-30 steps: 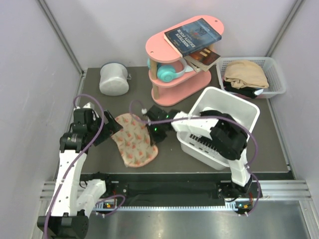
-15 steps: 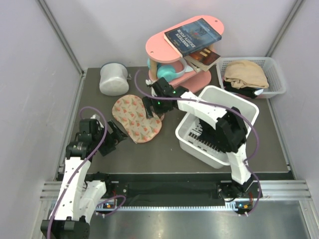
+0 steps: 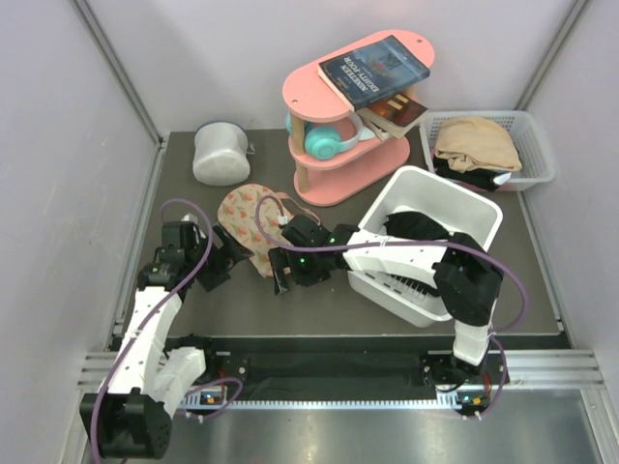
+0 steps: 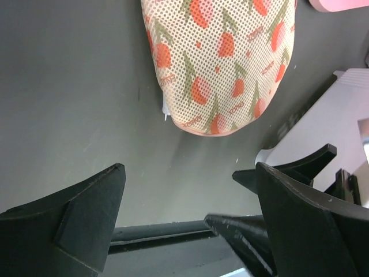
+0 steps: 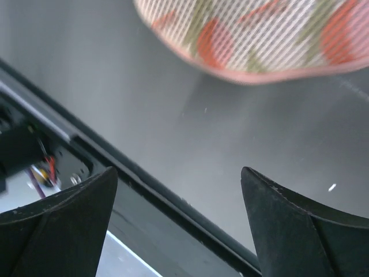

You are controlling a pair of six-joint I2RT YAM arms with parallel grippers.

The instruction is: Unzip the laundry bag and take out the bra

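Bag: beige-pink printed mesh laundry bag (image 3: pixel 247 224), flat, dark table's (image 3: pixel 242 311) left half.
My left pincer (image 4: pixel 189 170): released.
My right pincer (image 5: pixel 179 171): released.

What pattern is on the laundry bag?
Cream dotted mesh with red and green motifs and pink trim on the laundry bag, clearest in the left wrist view.

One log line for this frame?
laundry bag flat on table, unheld | left gripper open, empty | right gripper open, empty, by bag's near edge
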